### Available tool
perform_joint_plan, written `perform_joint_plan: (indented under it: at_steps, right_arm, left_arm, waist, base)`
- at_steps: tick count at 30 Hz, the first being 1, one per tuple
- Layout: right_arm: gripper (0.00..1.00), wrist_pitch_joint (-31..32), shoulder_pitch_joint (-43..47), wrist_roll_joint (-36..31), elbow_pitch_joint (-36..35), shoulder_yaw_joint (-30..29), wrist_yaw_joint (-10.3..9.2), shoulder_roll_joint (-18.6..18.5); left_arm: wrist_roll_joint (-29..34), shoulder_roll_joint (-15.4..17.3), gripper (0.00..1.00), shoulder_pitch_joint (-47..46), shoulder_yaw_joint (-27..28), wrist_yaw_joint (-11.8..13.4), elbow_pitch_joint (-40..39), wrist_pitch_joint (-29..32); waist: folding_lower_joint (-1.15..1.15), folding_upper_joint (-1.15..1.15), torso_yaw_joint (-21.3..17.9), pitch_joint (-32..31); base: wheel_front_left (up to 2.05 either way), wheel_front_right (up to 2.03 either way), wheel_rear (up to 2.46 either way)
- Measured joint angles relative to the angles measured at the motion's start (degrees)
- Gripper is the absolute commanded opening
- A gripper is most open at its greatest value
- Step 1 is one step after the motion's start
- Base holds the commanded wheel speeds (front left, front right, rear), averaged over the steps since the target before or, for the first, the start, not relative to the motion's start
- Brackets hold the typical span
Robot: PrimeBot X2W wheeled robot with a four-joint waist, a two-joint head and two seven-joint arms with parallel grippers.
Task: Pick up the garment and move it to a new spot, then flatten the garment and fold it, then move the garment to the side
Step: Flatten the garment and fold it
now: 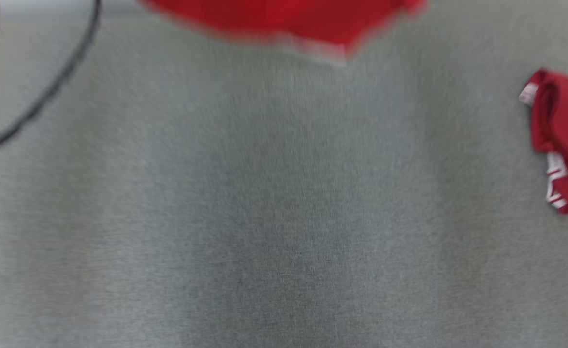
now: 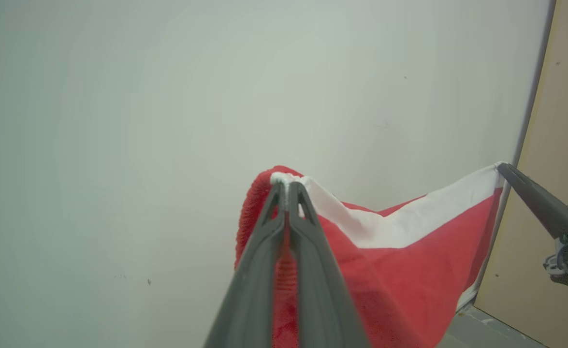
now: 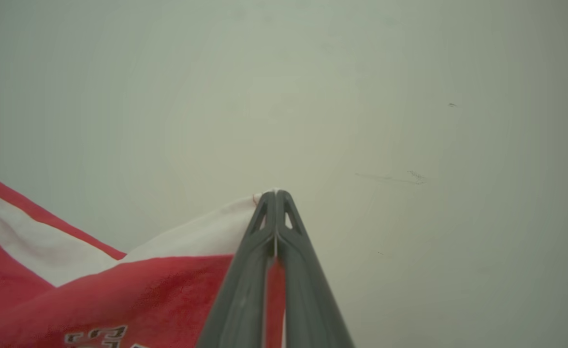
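Nearby: a second red garment point(image 1: 561, 140) with white stripes lay bunched at the right edge of the counter point(image 1: 264, 217), well apart from the held one.
Cable: a dark cable point(image 1: 56, 87) curved across the far left corner of the counter; a brownish shape at the left edge beside it was too blurred to name.
Garment: the garment point(image 2: 409, 270), red with a white band along its upper edge, hung stretched between the two tools and sagged in the middle, raised in front of the wall point(image 2: 167, 96). Dark-outlined lettering showed low on its face in the right wrist view. A blurred red cloth with a pale lower edge, apparently the same garment, crossed the far edge of the head view.
Left tool: the left tool point(image 2: 287, 186) had its fingers together, clamped on one upper corner of the garment at the white band.
Right tool: the right tool point(image 3: 275, 194) had its fingers together too, pinching the other upper corner at the white hem.
Surface: the counter was plain grey, soft in look and blurred in the head view.
Room: the wall was pale and plain with a few faint marks; a tan panel point(image 2: 554, 145) stood to its right behind a dark edge strip.
Open room: the broad middle and near part of the counter lay open, between the cable at the left and the second garment at the right.
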Motion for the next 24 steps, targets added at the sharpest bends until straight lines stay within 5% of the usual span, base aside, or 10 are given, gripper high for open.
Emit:
perform_joint_plan:
  at_steps: [3, 10, 16, 24]
  right_arm:
    - [0.00, -5.4, -6.3, -3.9, 5.2, -2.0, 0.00, 2.6]
    - [0.00, -11.4, -11.1, -9.0, 12.8, -3.6, 0.00, 7.9]
    - [0.00, -11.9, -5.9, -9.0, 14.8, -3.0, 0.00, 9.3]
    - [0.00, -12.1, 10.5, -4.5, 6.0, -1.0, 0.00, 3.8]
  left_arm:
    - [5.2, 1.6, 0.00, -5.9, -3.8, -0.5, 1.3, -10.8]
    - [1.1, 5.5, 0.00, -9.9, -16.0, -0.5, 3.8, -26.5]
    - [-7.5, 10.2, 0.00, -5.7, -26.0, -0.5, 0.0, -30.2]
    - [-18.1, 18.3, 0.00, 8.3, -35.2, -0.5, -18.5, -30.6]
  waist:
    - [0.00, 0.01, -0.4, 4.6]
    - [0.02, 0.01, -1.3, 14.7]
    - [0.01, 0.01, -1.9, 21.2]
    - [-0.03, 0.00, -1.8, 22.2]
  base:
    - [0.00, 0.00, 0.00]
    - [0.00, 0.00, 0.00]
    - [0.00, 0.00, 0.00]
    - [0.00, 0.00, 0.00]
